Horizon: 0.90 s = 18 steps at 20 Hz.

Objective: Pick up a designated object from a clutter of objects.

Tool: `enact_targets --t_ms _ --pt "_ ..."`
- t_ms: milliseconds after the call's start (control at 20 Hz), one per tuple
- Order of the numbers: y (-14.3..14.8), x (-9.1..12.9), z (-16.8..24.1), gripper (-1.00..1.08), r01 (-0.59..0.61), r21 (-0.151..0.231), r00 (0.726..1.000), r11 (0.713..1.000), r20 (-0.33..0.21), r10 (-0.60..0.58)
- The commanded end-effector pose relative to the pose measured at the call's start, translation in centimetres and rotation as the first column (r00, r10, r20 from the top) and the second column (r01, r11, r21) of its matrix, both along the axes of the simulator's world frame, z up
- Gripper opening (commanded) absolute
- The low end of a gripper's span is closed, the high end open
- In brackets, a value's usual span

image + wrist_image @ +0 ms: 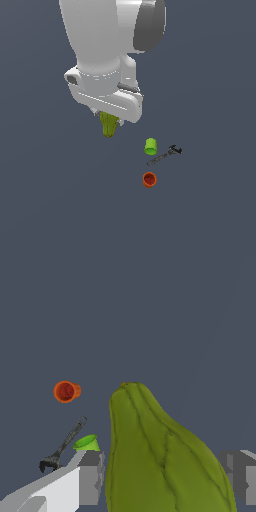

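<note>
Gripper (165,476) is closed on the olive-green lumpy object (109,125), apparently lifted; lime-green cup (150,146), wrench-like tool (165,155) and orange-red cup (149,179) lie well apart from it.

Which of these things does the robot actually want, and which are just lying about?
Part of the job:
- olive-green lumpy object, gripped in the hand

Just lying about:
- lime-green cup
- orange-red cup
- dark grey wrench-like tool
</note>
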State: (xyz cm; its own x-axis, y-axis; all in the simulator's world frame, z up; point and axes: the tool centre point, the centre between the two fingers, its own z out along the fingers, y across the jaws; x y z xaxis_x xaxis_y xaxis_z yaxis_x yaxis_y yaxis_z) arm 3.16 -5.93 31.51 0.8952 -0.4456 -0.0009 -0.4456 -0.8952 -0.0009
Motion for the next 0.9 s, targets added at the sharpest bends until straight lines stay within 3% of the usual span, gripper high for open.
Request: enact_targets --t_ms 0,400,850 --pt "-0.8 -0.1 2.0 -1.0 -0.001 0.0 1.0 1.0 0.0 0.001" --pt "-2.2 0.0 5.6 -1.0 -0.001 -0.001 1.0 1.0 0.0 0.001" --pt "-2.3 0.1 5.9 -1.0 -0.001 -0.001 1.0 1.0 0.0 0.001"
